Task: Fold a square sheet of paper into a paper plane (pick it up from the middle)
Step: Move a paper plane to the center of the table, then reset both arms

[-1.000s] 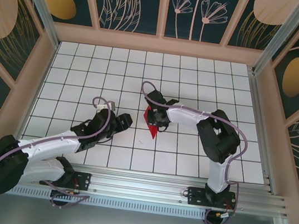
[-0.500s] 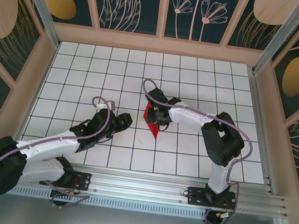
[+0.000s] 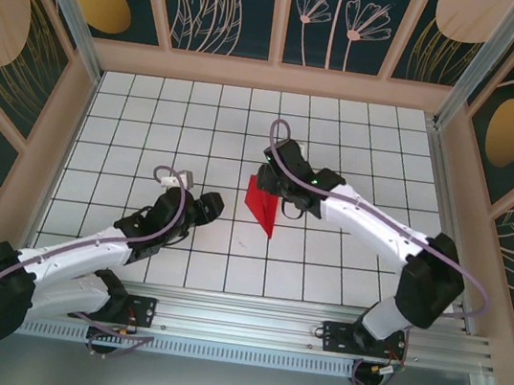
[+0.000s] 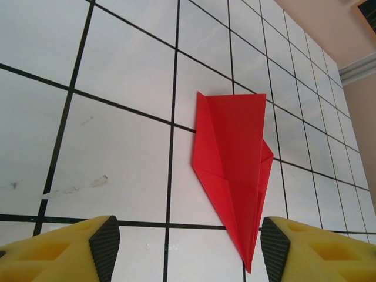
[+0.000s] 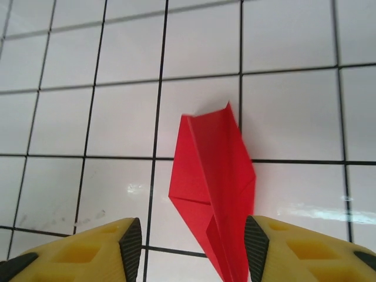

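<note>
Plane (image 3: 262,206) (image 4: 235,158) (image 5: 217,176) lies on the surface (image 3: 150,128) about mid-grid, nose pointing near, wide tail far. Right end effector (image 3: 281,194) (image 5: 191,247) is over its far-right side, fingers spread and gripping nothing; its wrist view puts the nose between the pads. Left end effector (image 3: 205,206) (image 4: 190,249) sits to the plane's left, apart from it, also spread and empty.
</note>
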Robot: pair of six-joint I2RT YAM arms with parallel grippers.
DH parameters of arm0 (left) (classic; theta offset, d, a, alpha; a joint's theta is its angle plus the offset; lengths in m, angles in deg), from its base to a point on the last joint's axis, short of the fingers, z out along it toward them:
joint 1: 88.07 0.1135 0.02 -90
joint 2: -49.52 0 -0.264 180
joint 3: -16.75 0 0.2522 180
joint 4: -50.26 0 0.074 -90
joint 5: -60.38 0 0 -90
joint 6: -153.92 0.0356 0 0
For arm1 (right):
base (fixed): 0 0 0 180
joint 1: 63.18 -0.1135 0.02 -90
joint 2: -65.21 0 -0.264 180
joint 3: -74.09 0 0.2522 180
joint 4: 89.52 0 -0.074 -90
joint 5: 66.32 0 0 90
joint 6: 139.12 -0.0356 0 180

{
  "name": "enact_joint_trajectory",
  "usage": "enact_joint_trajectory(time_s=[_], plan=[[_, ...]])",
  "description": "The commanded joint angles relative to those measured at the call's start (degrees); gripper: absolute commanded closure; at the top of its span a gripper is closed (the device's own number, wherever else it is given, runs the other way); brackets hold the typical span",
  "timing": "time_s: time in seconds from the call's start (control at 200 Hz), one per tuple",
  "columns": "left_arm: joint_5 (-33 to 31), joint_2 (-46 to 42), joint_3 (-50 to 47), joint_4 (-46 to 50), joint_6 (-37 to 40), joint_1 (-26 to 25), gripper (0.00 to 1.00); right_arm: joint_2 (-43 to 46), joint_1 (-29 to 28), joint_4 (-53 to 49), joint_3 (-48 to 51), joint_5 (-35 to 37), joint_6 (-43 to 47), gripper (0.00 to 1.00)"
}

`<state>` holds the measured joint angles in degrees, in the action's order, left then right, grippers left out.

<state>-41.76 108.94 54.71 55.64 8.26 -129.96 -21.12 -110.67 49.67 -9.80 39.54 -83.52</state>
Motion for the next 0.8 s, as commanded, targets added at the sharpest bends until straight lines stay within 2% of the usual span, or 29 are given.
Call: enact_joint_trajectory(time_s=[0.0, 0.12, 0.17, 0.225, 0.285, 0.35, 0.435, 0.505, 0.565, 0.655, 0.796], plan=[[-5.91, -3.08, 0.63, 2.26, 4.1, 0.24, 0.27, 8.76, -0.24, 1.94, 4.76, 12.86, -0.03, 0.43], [-12.37, -6.65, -0.28, 3.9, 7.61, 0.25, 0.15, 17.7, 1.32, 4.5, 11.65, 21.72, -0.2, 0.33], [-15.77, -8.14, -0.69, 4.58, 9.61, 0.23, 0.09, 20.63, 3.56, 5.72, 14.57, 23.02, 0.68, 0.28], [-20.04, -9.77, -1.32, 4.63, 12.87, 0.25, 0.02, 23.23, 6.55, 6.52, 17.46, 24.64, 1.33, 0.26], [-26.44, -11.35, -1.94, 4.89, 16.29, 0.24, 0.02, 25.68, 10.29, 8.84, 21.92, 28.34, 1.61, 0.2], [-32.54, -12.73, -2.51, 4.25, 20.84, 0.44, 0.02, 28.03, 15.62, 14.48, 27.37, 27.18, 5.48, 0.19], [-37.06, -13.63, -3.69, 1.22, 28.13, 1.33, 0.01, 29.26, 22.82, 22.71, 33.76, 25.27, 11.29, 0.19], [-37.47, -12.79, -4.8, -1.74, 31.72, 3.96, 0.01, 29.07, 27.06, 29.75, 38.23, 24.19, 16.13, 0.18], [-37.04, -11.16, -5.22, -3.02, 32.84, 6.68, 0.02, 28.06, 30.71, 36.85, 42.43, 20.42, 20.06, 0.18], [-38.15, -9.27, -6.19, -6.42, 34.19, 10.47, 0.01, 26.8, 32.86, 43.97, 46.3, 18.29, 24.41, 0.18], [-32.61, -8.24, -6.79, -11.04, 35.6, 18.45, 0.01, 25.31, 37.1, 65.19, 56.77, 7.95, 30.37, 0.19]])
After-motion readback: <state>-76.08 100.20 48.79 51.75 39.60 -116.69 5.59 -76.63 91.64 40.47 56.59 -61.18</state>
